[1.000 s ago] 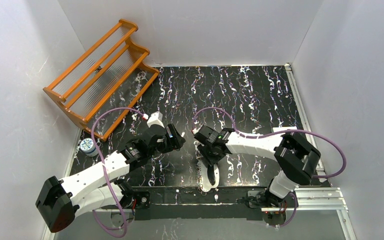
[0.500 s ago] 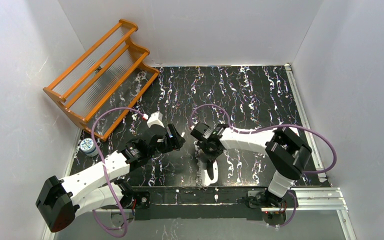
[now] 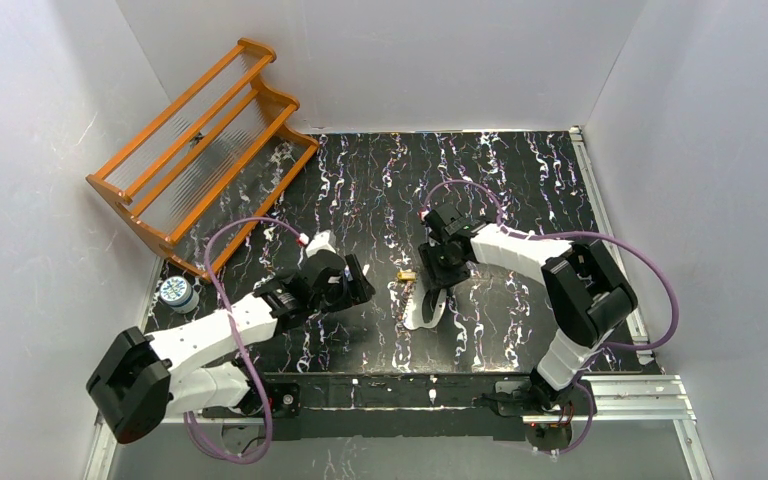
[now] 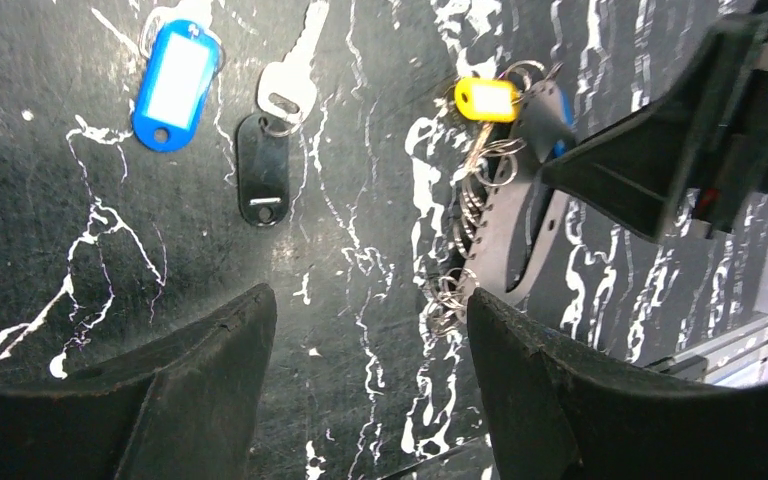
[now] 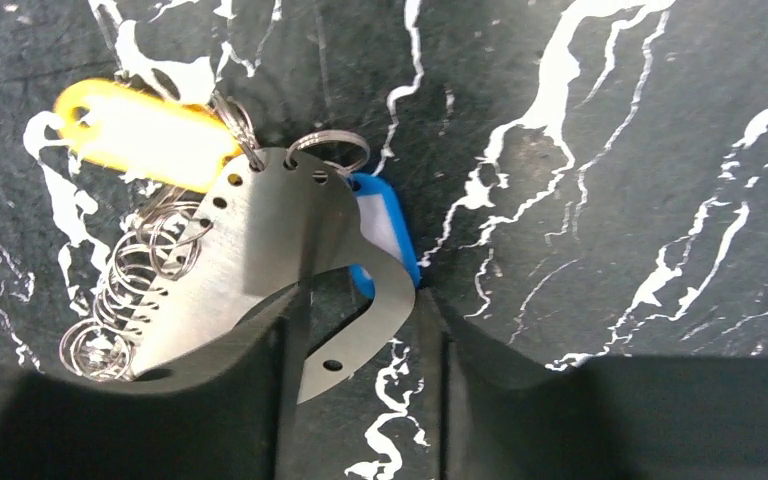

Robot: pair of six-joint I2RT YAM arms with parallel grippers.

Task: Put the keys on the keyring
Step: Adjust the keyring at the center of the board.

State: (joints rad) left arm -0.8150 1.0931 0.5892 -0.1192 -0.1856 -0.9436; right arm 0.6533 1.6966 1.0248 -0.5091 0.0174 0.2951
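The keyring is one flat grey metal plate, hook-shaped, with small holes drilled along its edge. It sits near the centre of the marbled black table, slightly to the right. One yellow tag and one blue tag hang on it, beside a row of wire split rings whose count is unclear. The right gripper is opening over the plate. To the left lie one loose blue tag and one silver key joined to a black tag. The left gripper stands wide, holding nothing.

I've got my right gripper mid-worktop, on the far end of the white keyring. A yellow tag lies just beside it, with the left gripper near.
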